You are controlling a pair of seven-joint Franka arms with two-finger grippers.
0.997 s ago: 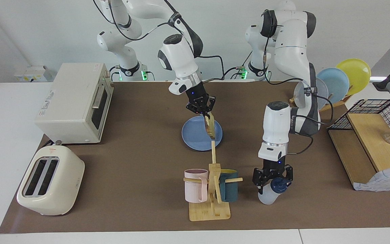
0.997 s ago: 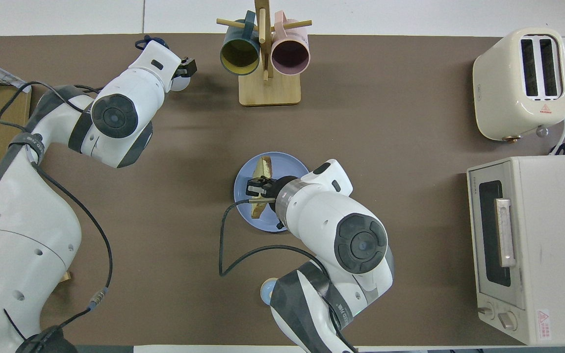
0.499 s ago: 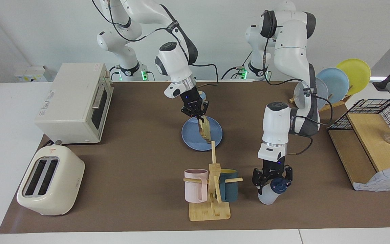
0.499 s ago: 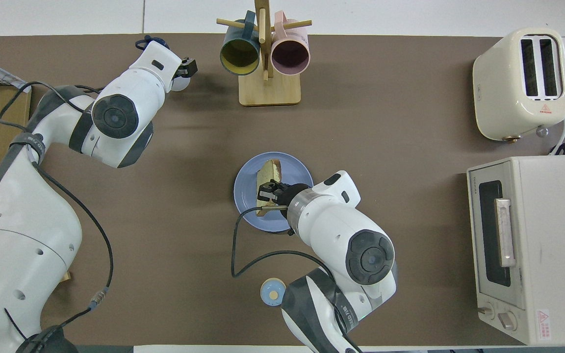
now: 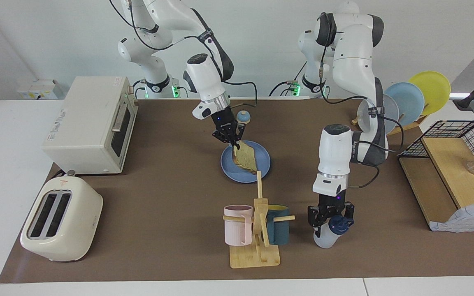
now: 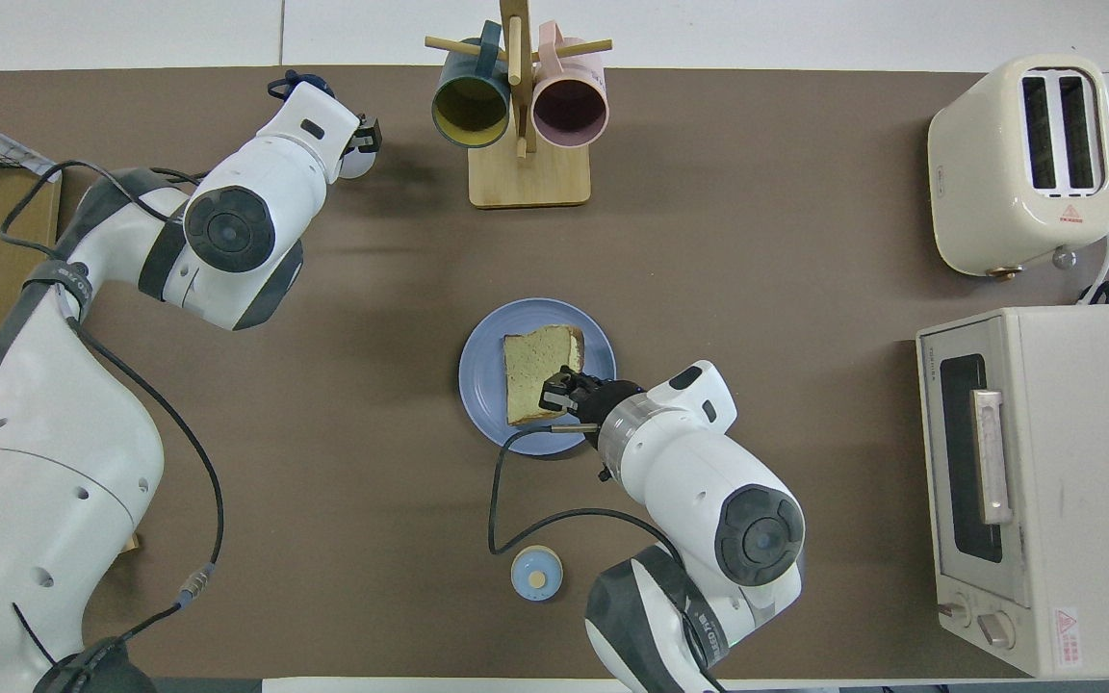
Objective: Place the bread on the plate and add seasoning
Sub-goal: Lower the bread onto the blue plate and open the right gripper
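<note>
1. Facing view:
   - Tilted, with one edge resting on the flat round light-blue plastic plate (image 5: 226, 169), the squarish toast slice with pale yellow-green crumb and brown crust (image 5: 246, 158) looks light, stiff and crumbly.
   - The right gripper (image 5: 231, 141) pinches the slice's corner, jaws closed on the crust. Judgement: an edge grip suits this thin slice; squeezing hard may break it.
   - The small translucent white plastic bottle with a dark navy cap (image 5: 326, 237) stands on the brown mat beside the wooden mug rack (image 5: 255, 255), toward the left arm's end of the table. The left gripper (image 5: 331, 221) straddles the bottle's neck. Whether its jaws have clamped cannot be told.
   - Judgement: the bottle is light, smooth and slippery, best taken just below the cap.
2. Overhead view:
   - The slice (image 6: 535, 380) covers the plate's (image 6: 482, 385) centre, porous crumb upward.
   - The right gripper (image 6: 564, 395) sits at the slice's corner.
   - The left gripper (image 6: 357, 140) hides most of the bottle (image 6: 354, 166).
</note>
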